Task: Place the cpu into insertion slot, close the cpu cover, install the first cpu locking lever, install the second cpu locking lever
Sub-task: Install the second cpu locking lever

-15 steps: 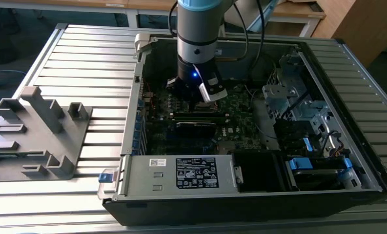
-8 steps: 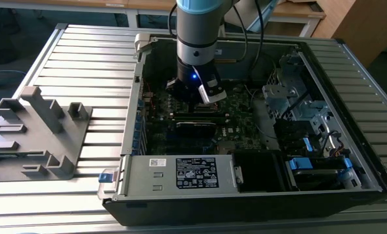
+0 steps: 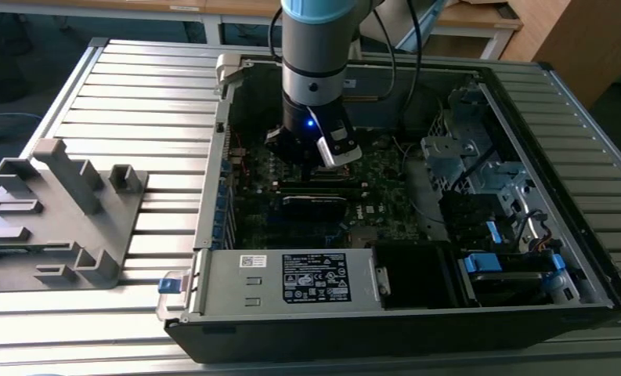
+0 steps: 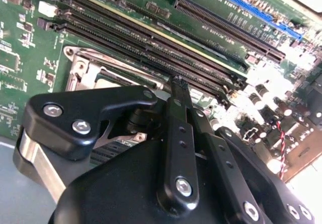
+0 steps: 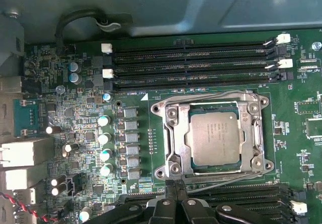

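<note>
The cpu (image 5: pixel 213 138) is seen seated in the insertion slot (image 5: pixel 254 133), framed by the cpu cover (image 5: pixel 171 133). The gripper (image 5: pixel 174 184) is held just beside the socket's edge, fingers (image 4: pixel 177 95) pressed together on nothing.

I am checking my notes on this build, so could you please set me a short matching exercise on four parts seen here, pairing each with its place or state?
Things:
1. cpu
2. cpu cover
3. pincer
4. memory slots

Place or state:
A. fingers together, just off the socket's edge in the first wrist view
B. long, dark, lying side by side and unfilled
C. seated in the insertion slot, grey top showing through a window
D. silvery frame lying flat around the chip

Pairs: 1-C, 2-D, 3-A, 4-B
</note>
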Available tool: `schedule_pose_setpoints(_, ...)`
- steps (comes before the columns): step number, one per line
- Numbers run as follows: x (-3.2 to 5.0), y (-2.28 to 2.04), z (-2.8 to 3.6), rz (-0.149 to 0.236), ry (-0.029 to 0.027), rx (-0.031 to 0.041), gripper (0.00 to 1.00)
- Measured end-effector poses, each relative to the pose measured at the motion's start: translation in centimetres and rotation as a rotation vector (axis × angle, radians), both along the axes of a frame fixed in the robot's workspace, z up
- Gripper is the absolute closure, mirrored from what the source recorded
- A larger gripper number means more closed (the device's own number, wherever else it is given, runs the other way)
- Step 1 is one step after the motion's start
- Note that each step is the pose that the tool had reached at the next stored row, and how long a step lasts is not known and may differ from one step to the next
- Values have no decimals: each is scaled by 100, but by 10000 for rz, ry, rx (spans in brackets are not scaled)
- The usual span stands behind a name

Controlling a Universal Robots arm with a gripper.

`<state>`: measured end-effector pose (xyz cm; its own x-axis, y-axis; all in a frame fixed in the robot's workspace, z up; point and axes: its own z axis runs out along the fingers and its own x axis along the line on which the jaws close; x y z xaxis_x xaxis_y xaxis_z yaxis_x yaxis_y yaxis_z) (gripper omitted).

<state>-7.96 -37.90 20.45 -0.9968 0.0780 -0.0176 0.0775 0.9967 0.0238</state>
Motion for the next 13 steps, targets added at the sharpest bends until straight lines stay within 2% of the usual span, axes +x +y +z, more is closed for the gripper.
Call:
schedule_pose_setpoints(7, -12, 0, -34, -1, -2, 1, 89)
schedule_pose_setpoints(13, -22, 0, -39, -1, -2, 3, 89)
